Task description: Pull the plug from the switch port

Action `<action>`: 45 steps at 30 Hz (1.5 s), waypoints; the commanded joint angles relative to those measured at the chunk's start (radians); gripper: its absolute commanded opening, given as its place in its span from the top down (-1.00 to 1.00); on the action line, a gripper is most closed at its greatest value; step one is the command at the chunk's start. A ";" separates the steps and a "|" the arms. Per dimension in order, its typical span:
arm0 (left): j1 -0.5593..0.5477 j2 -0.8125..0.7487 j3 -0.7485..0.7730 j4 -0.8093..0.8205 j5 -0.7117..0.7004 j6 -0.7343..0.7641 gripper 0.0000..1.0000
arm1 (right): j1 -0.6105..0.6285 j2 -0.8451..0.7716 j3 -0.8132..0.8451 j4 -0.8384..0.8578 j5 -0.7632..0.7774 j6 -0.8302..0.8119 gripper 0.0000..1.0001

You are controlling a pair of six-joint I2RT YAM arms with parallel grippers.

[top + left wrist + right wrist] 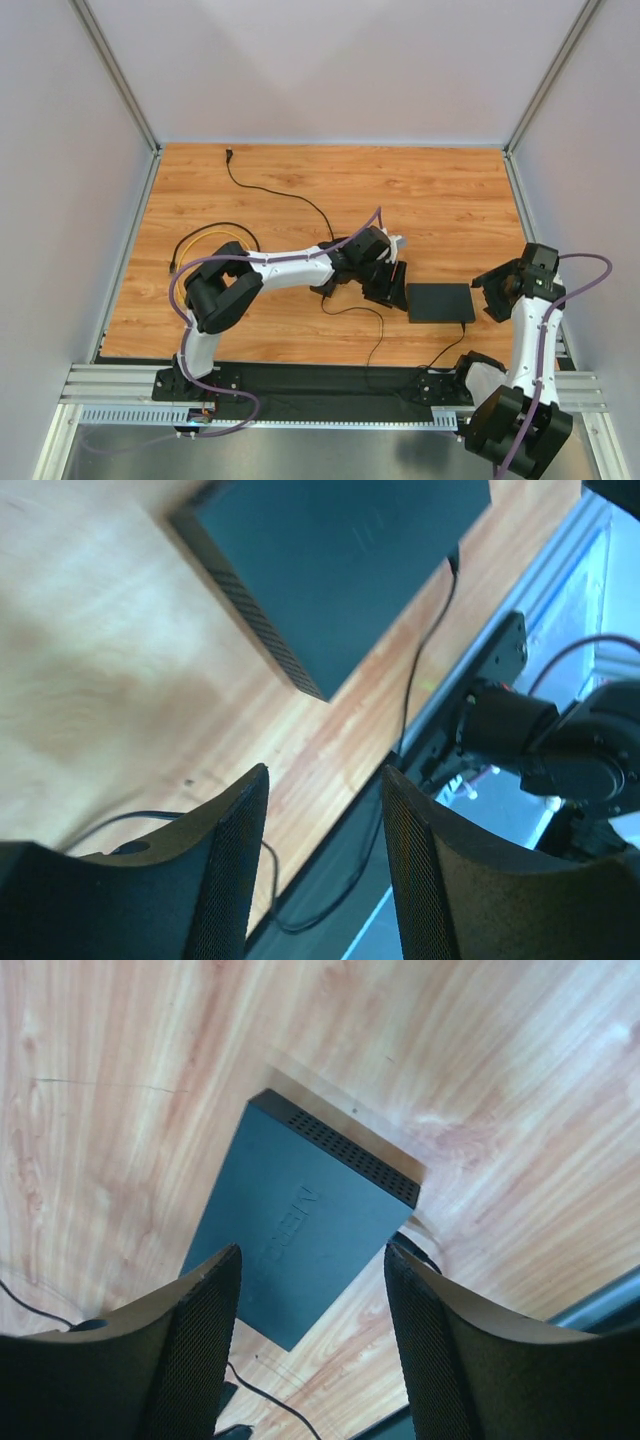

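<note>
The switch (440, 302) is a flat matte-black box lying on the wooden table between my two grippers. It also shows in the left wrist view (340, 560) and in the right wrist view (295, 1220). The plug (464, 325) sits at its near right corner, with a thin black cable (415, 670) running from it toward the table's near edge. In the right wrist view the plug (418, 1245) peeks out behind the switch's corner. My left gripper (390, 285) (326, 772) hangs open just left of the switch, holding nothing. To the switch's right, my right gripper (492, 295) (313, 1250) is open and holds nothing.
A long black cable (280, 195) with a loose plug end (229, 153) runs across the back of the table. A yellow cable (205, 238) loops at the left. Another thin cable (370, 325) trails from under the left arm to the near rail (330, 380).
</note>
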 commanded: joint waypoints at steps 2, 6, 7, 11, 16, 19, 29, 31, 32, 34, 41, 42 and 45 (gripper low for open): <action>-0.030 -0.012 -0.016 0.058 0.043 -0.030 -0.14 | -0.011 0.002 0.046 -0.053 0.056 0.017 -0.21; -0.032 0.029 0.008 0.050 0.040 -0.031 -0.14 | -0.035 0.045 0.071 -0.017 0.043 -0.003 -0.22; -0.030 0.039 0.022 0.035 0.036 -0.025 -0.15 | -0.037 0.068 0.069 -0.010 0.035 -0.009 -0.22; -0.029 0.097 0.110 -0.029 0.025 0.019 -0.15 | -0.041 0.109 0.048 0.052 -0.033 -0.037 -0.27; -0.018 0.180 0.228 -0.086 0.030 0.045 -0.15 | -0.043 0.158 0.035 0.124 -0.025 -0.066 -0.29; -0.004 0.224 0.272 -0.094 0.042 0.042 -0.15 | -0.044 0.195 0.035 0.159 -0.005 -0.080 -0.29; 0.025 0.326 0.357 -0.096 0.079 0.016 -0.15 | -0.049 0.350 -0.014 0.266 -0.076 -0.100 -0.25; 0.040 0.342 0.369 -0.091 0.089 0.004 -0.15 | -0.050 0.372 -0.035 0.280 -0.097 -0.094 -0.24; 0.045 0.345 0.372 -0.082 0.091 0.000 -0.14 | -0.050 0.370 -0.046 0.289 -0.128 -0.091 -0.23; 0.056 0.349 0.377 -0.073 0.093 -0.005 -0.14 | -0.050 0.356 -0.078 0.300 -0.145 -0.081 -0.22; 0.068 0.378 0.447 -0.082 0.108 0.007 -0.13 | -0.049 0.254 -0.170 0.314 -0.257 -0.045 -0.22; 0.070 0.378 0.450 -0.088 0.102 0.012 -0.14 | -0.050 0.238 -0.175 0.320 -0.263 -0.041 -0.22; 0.077 0.376 0.467 -0.109 0.088 0.024 -0.13 | -0.050 0.238 -0.175 0.323 -0.281 -0.045 -0.22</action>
